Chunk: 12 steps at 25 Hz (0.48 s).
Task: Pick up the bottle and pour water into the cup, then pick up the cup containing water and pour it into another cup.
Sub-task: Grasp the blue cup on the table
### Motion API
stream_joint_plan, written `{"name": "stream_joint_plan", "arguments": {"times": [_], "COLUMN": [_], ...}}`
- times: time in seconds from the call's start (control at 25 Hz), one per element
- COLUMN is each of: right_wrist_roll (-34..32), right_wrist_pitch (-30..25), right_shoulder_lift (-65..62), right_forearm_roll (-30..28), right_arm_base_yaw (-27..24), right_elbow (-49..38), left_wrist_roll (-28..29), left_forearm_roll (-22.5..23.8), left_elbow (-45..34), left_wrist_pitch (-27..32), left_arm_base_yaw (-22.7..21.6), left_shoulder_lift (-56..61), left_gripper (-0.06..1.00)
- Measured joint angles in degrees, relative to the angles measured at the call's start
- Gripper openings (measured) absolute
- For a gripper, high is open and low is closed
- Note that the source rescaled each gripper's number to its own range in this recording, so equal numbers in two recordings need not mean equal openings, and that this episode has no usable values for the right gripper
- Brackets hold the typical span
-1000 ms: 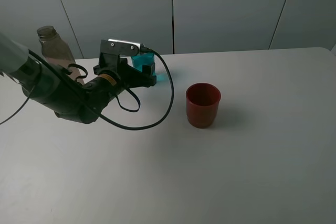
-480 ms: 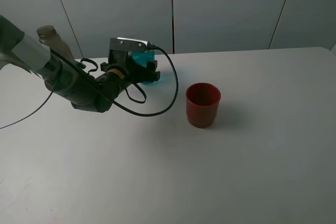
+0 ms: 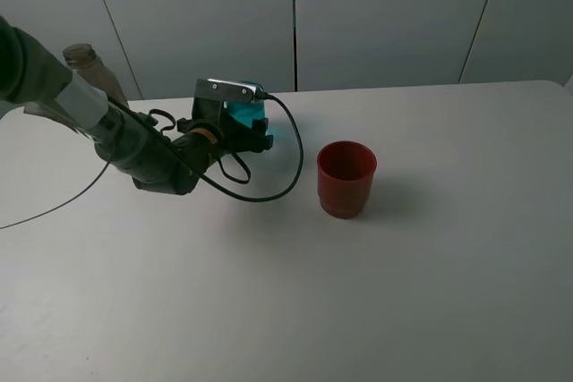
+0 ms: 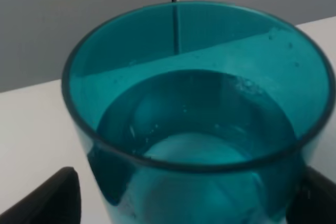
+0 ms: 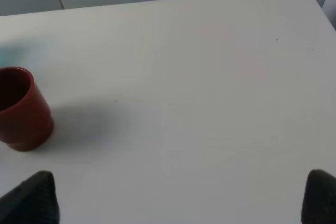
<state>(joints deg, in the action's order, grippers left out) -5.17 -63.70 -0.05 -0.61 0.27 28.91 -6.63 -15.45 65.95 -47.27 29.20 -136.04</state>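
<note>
**Left end effector closes in on the filled cup**

The cup (image 3: 245,115) stands upright on the table (image 3: 403,292) near its far edge, left of the middle, where it stood a second ago. The left wrist view shows water inside it, well below the rim.

What has changed is the left end effector (image 4: 186,203). A second ago it lay short of the cup, with the teal wall showing beyond its tips. It has since slid forward, up close to the cup. The spread has not narrowed during the approach. The fingers are released and wide, not squeezing the cup. Whether a pad already brushes the wall I cannot tell.

Another cup (image 3: 346,178) waits upright and apparently empty, well apart to the right. The bottle (image 3: 85,64) stands at the back left, behind the left arm and clear of it. The right end effector (image 5: 176,200) hangs released over bare table, with nothing between its tips.

As I judge it, the bottle pour is done and the second half is beginning. The next step is to move in and clench on the cup. With water inside, the squeeze and lift should be gentle and level to avoid slopping.
</note>
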Motion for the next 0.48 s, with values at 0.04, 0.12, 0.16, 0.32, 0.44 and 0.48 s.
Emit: {"name": "stream_joint_plan", "arguments": {"times": [0.04, 0.12, 0.16, 0.32, 0.44, 0.48], "right_wrist_roll": [0.0, 0.0, 0.0, 0.0, 0.0, 0.0], "right_wrist_pitch": [0.0, 0.0, 0.0, 0.0, 0.0, 0.0], "right_shoulder_lift": [0.0, 0.0, 0.0, 0.0, 0.0, 0.0], "right_forearm_roll": [0.0, 0.0, 0.0, 0.0, 0.0, 0.0], "right_arm_base_yaw": [0.0, 0.0, 0.0, 0.0, 0.0, 0.0], "right_elbow": [0.0, 0.0, 0.0, 0.0, 0.0, 0.0], "left_wrist_roll": [0.0, -0.12, -0.01, -0.01, -0.01, -0.01], "left_forearm_roll": [0.34, 1.48, 1.97, 3.32, 5.04, 5.62], "left_elbow": [0.66, 2.16, 2.72, 5.07, 6.77, 7.49], "left_wrist_pitch": [0.12, 0.41, 0.52, 0.92, 1.26, 1.37], "left_arm_base_yaw": [-0.14, -0.53, -0.81, -1.19, -1.19, -1.19], "left_shoulder_lift": [-0.29, -1.29, -1.49, -2.75, -3.69, -4.11], "left_gripper": [0.97, 0.97, 0.97, 0.97, 0.97, 0.97]}}
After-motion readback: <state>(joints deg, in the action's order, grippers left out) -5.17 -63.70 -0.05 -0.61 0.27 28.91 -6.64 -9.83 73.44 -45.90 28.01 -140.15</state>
